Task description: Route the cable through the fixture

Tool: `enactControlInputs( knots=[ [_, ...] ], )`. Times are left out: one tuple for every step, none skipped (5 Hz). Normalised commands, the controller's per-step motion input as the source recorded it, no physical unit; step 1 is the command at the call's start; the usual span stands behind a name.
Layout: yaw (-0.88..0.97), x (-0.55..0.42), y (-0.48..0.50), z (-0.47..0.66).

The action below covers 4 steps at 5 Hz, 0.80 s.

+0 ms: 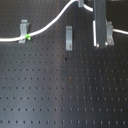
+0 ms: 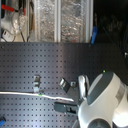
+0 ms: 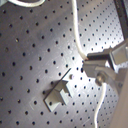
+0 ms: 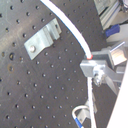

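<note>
The white cable (image 1: 45,26) enters from the first exterior view's left, passes the left metal clip (image 1: 23,31) with its green marker (image 1: 28,36) beside it, then arcs up and over to my gripper (image 1: 101,44). It passes above the middle clip (image 1: 68,37) without touching it. The right clip (image 1: 109,31) is partly hidden behind the gripper. In both wrist views the cable (image 3: 76,30) (image 4: 70,27) runs into the closed fingers (image 3: 97,66) (image 4: 94,67) and out the other side. A short blue section (image 4: 78,117) shows beyond the fingers.
The black pegboard (image 1: 60,90) fills the first exterior view. In the second exterior view my white arm (image 2: 102,95) covers the second exterior view's lower right, and shelves with clutter (image 2: 50,20) stand behind the board. One clip shows near the gripper in each wrist view (image 3: 57,94) (image 4: 42,37).
</note>
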Motion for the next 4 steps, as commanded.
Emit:
enactControlInputs(
  knots=[
    [0.08, -0.289, -0.136, 0.06],
    [-0.03, -0.086, 0.069, 0.06],
    [0.01, -0.363, 0.092, 0.41],
    [0.0, -0.003, 0.028, 0.0]
  ],
)
